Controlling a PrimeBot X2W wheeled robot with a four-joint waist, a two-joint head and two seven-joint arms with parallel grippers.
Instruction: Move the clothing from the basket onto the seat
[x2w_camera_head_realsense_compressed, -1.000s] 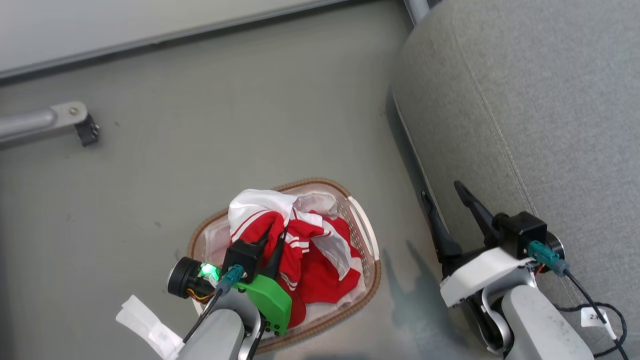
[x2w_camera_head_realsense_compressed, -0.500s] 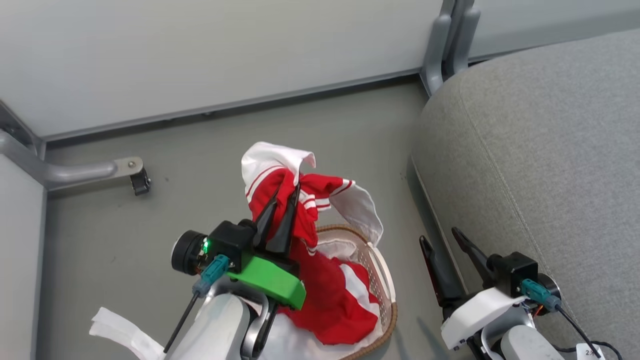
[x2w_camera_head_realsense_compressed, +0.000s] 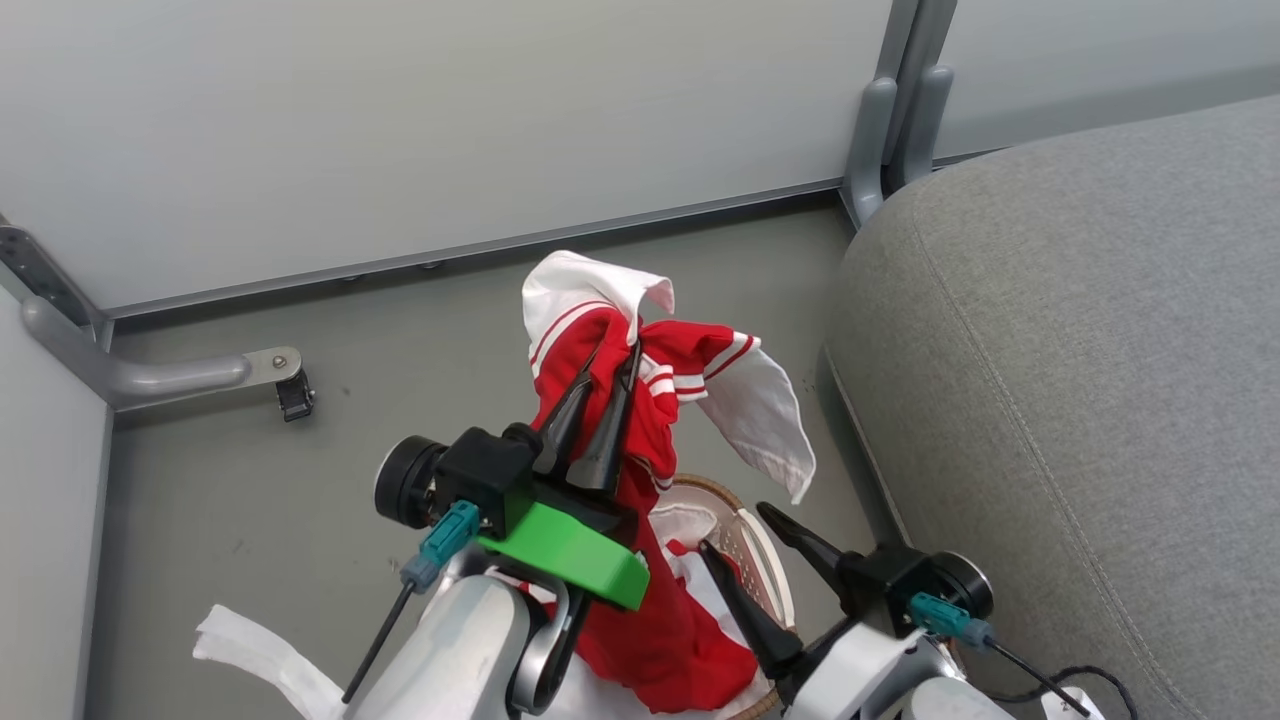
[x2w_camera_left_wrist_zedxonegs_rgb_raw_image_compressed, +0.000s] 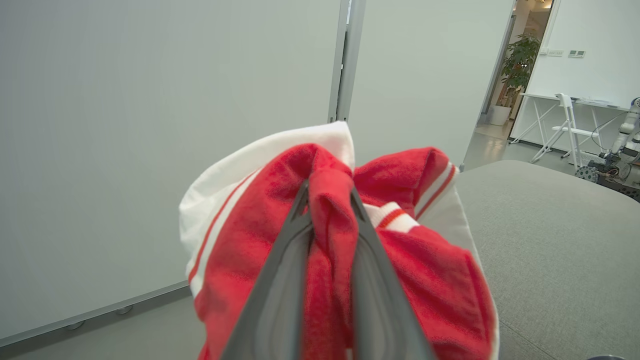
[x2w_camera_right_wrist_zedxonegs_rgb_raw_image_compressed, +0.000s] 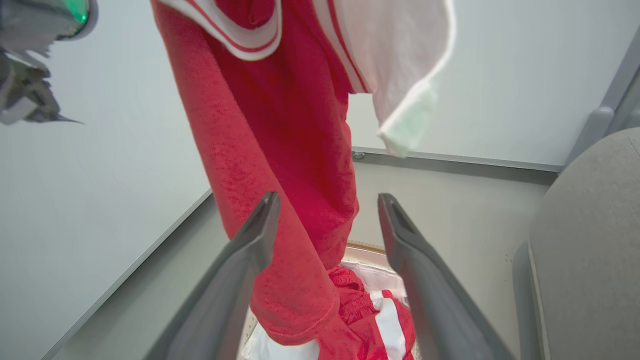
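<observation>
The left gripper has its fingers nearly closed, pinching a fold of the clothing. In the left wrist view, red fabric bulges up between and around the two fingers of the left gripper.

Change noted: one second ago this garment lay bunched in the basket with the left fingers down in it. It is now raised clear above the basket and hangs as a long red drape. A white panel flaps out towards the seat. The head camera has also shifted, so the wall panels take up more of the frame.

The right gripper, earlier alongside the seat's edge, now sits over the basket's right rim. Its fingers are spread wide and hold nothing. In the right wrist view the hanging clothing drops just beyond the right gripper. Contact with a finger cannot be determined.

More red and white fabric remains in the basket. The seat stands to the right of the basket and bears no clothing on its visible part.
</observation>
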